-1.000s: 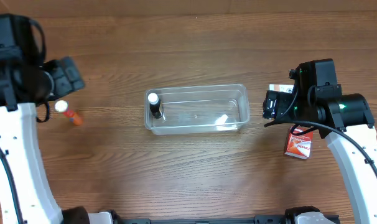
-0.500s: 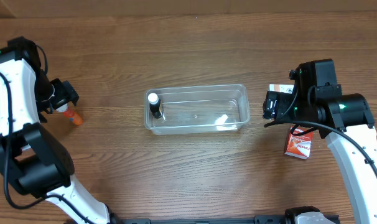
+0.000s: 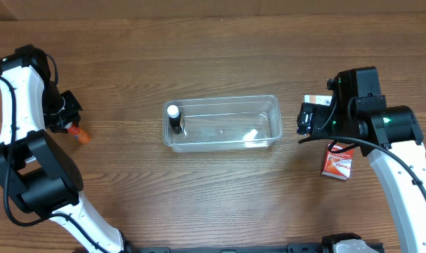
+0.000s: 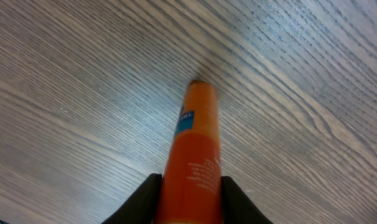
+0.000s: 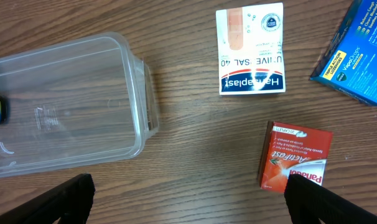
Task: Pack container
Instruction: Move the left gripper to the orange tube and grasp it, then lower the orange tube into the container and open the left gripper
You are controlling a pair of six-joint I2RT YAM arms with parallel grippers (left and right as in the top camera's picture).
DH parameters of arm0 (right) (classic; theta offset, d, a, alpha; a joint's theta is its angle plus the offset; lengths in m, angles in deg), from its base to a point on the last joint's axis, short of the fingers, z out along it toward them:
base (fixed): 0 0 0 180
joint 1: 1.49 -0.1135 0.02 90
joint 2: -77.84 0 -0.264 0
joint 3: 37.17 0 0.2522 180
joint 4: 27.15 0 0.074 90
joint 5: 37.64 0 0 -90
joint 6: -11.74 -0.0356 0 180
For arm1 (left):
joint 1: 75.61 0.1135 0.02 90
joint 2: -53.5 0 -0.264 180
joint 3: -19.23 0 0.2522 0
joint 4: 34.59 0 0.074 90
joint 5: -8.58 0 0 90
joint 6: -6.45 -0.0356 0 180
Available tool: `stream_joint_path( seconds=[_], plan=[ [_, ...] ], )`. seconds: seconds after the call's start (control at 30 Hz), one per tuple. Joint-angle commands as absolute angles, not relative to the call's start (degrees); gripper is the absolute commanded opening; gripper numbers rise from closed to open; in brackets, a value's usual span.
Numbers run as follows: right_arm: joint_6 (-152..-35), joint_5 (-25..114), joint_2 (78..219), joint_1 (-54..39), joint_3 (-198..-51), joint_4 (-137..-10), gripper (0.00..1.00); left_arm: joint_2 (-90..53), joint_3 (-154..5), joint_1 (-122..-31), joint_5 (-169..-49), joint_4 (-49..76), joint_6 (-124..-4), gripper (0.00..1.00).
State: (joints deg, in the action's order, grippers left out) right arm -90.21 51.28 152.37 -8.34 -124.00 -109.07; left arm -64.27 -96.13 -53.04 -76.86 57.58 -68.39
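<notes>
Table (image 3: 220,42) | container (image 3: 222,123) near right pincer (image 3: 305,123) | left pincer (image 3: 71,121), gripping orange tube (image 4: 195,149), well apart

Wooden table (image 3: 220,56): mid-brown surface, pronounced grain running from left edge to right edge. Surface fills overhead view. Pale strip (image 3: 9,8) along far edge, widest at far left corner; nature not determinable. Lighting even, diffuse; shadows soft, short. Dull sheen on grain in left wrist view.

Bottle (image 3: 173,118) at left inside container (image 3: 220,98); tube (image 3: 81,133) well left; 3 boxes (image 5: 251,48) (image 5: 294,155) (image 5: 356,56) right
</notes>
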Motion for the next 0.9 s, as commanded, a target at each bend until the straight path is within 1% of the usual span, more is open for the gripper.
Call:
stream_joint_path(
  seconds=[0.0,0.03,0.1,0.2,0.27,0.37,0.43,0.47,0.63,0.73,0.87],
  plan=[
    [-90.05,51.37,151.60,-8.49,-125.58,-108.78,1.00,-64.60,-95.83,-54.22,-77.45,58.10,-68.34,0.10],
    [-90.05,51.37,151.60,-8.49,-125.58,-108.78,1.00,-63.90,-95.83,-54.90,-77.98,58.43,-68.30,0.07],
    [-90.05,51.39,151.60,-8.49,-125.58,-108.78,1.00,-61.87,-95.83,-56.21,-79.31,58.45,-68.30,0.04],
    [-90.05,51.39,151.60,-8.49,-125.58,-108.78,1.00,-55.07,-95.83,-59.64,-82.04,58.50,-68.32,0.04],
    [-90.05,51.39,151.60,-8.49,-125.58,-108.76,1.00,-47.90,-95.83,-63.45,-83.25,58.85,-68.32,0.04],
    [-90.05,51.39,151.60,-8.49,-125.58,-108.74,1.00,-36.32,-95.83,-72.96,-83.36,58.98,-68.30,0.04],
    [-90.05,51.39,151.60,-8.49,-125.58,-108.74,1.00,-33.06,-95.83,-77.61,-83.38,59.13,-67.86,0.04],
    [-90.05,51.39,151.60,-8.49,-125.58,-108.74,1.00,-31.55,-95.83,-81.41,-83.40,59.46,-66.68,0.04],
    [-90.08,51.37,151.60,-8.49,-125.58,-108.76,1.00,-32.58,-94.73,-89.76,-83.81,62.98,-64.65,0.04],
    [-90.08,51.37,151.60,-8.49,-125.58,-108.78,1.00,-34.22,-91.28,-91.56,-83.86,61.21,-64.65,0.04],
    [-90.08,51.37,151.60,-8.49,-125.58,-108.78,1.00,-36.45,-83.91,-92.17,-84.67,55.68,-64.65,0.04]
  ],
)
